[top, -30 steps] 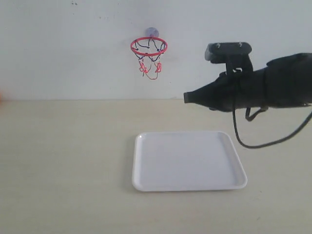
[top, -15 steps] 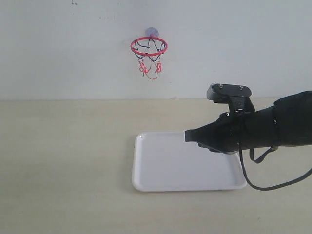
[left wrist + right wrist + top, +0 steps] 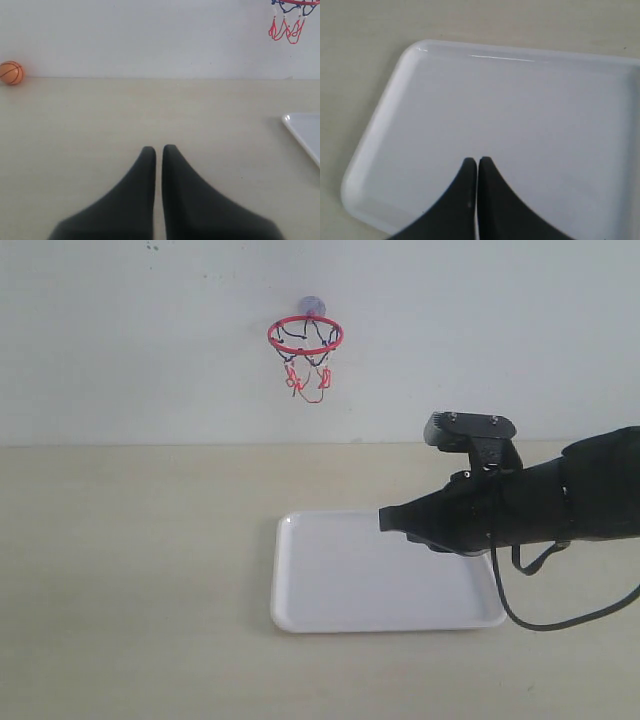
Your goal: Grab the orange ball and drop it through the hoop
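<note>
The orange ball (image 3: 11,73) shows only in the left wrist view, resting on the table against the wall, far from my left gripper (image 3: 158,148), which is shut and holds nothing. The hoop (image 3: 305,335) with its red ring and string net hangs on the wall by a suction cup; its net (image 3: 286,27) also shows in the left wrist view. My right gripper (image 3: 382,519) hovers low over the white tray, shut and empty; its tips (image 3: 477,161) sit above the tray floor. The ball is out of the exterior view.
A white rectangular tray (image 3: 300,615) lies on the beige table below and right of the hoop, its corner (image 3: 300,127) showing in the left wrist view and its rim (image 3: 375,120) in the right wrist view. A black cable (image 3: 540,620) loops under the right arm.
From one second ago to half a second ago the right arm dropped from about hoop-net height to just above the tray. Since then it has held still.
</note>
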### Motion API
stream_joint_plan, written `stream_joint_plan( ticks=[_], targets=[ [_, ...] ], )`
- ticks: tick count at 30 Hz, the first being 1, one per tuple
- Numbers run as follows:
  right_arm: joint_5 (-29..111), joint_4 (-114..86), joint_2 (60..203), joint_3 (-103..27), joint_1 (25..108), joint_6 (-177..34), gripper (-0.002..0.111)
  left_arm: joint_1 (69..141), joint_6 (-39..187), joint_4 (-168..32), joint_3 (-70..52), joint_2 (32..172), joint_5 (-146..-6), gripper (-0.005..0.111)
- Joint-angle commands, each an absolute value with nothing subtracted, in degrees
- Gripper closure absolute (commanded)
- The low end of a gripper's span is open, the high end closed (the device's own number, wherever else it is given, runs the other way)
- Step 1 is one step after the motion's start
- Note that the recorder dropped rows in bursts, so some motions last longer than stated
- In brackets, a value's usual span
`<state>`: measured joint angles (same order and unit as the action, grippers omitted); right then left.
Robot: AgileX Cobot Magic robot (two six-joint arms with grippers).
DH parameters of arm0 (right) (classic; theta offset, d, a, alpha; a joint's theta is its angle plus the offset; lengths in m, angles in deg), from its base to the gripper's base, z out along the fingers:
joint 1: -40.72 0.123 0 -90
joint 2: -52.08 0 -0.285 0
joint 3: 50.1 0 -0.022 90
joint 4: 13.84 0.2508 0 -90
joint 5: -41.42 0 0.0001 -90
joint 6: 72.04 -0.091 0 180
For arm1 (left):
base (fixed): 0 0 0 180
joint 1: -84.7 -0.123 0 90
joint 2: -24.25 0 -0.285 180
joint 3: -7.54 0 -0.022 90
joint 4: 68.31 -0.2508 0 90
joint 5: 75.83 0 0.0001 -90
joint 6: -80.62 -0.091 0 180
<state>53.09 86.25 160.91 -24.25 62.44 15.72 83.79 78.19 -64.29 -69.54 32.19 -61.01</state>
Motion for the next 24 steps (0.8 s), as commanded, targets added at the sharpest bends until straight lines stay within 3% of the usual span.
stream_joint_plan(
  ticks=[1,15,24],
  targets=[
    [53.69,86.11,160.37,-24.05,62.45,15.40,0.108,83.61,77.93,-63.76,-69.68,32.04,-61.24,0.103],
    [53.46,86.11,159.84,-24.05,62.57,15.42,0.108,83.61,77.93,-63.76,-69.68,32.04,-61.24,0.103],
    [53.46,86.11,149.14,-24.05,62.57,15.42,0.108,83.61,77.93,-63.76,-69.68,32.04,-61.24,0.103]
  ],
)
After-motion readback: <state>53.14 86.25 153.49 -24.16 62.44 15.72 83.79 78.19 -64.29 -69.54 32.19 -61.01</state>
